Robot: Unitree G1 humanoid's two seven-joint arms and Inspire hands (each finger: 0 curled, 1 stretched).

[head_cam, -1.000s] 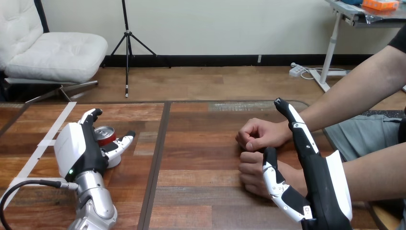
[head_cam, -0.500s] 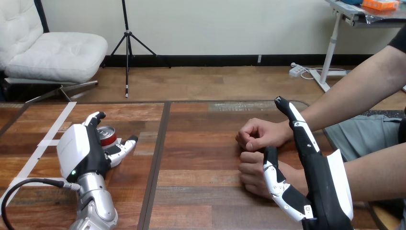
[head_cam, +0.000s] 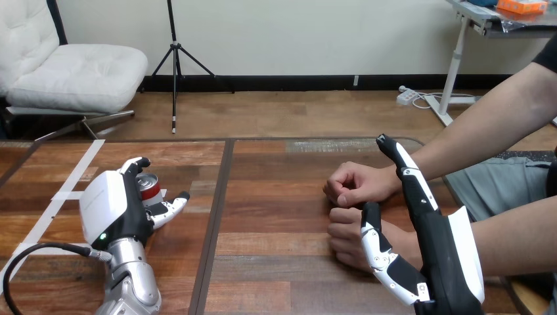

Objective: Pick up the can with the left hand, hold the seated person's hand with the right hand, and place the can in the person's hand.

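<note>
— What is the left hand (head_cam: 115,210) doing with its fingers?

— They are bent. The fingers (head_cam: 136,164) hook over the far side of the small red-and-silver metal can (head_cam: 150,186), and the thumb (head_cam: 172,205) reaches out to the right along its near side. The can stands upright between them, at the left of the brown wooden table (head_cam: 282,216), half hidden behind the back of the hand. I cannot tell how hard they press, or whether the can's base is on the wood.

— And the right hand (head_cam: 453,256)?

— Spread and straight. Its long fingers (head_cam: 410,177) point away from me and cross the wrist of the person's far hand (head_cam: 358,184), which is a loose fist. Its thumb (head_cam: 372,230) is well above the person's near hand (head_cam: 343,231), also a fist. Nothing curls round either one.

— Any change from a second ago?

— On the left, hardly any. The fingers stood about as high and as bent by the can then, and about as much of the can is covered. The right hand and the person's two fists have stayed as they were.
</note>
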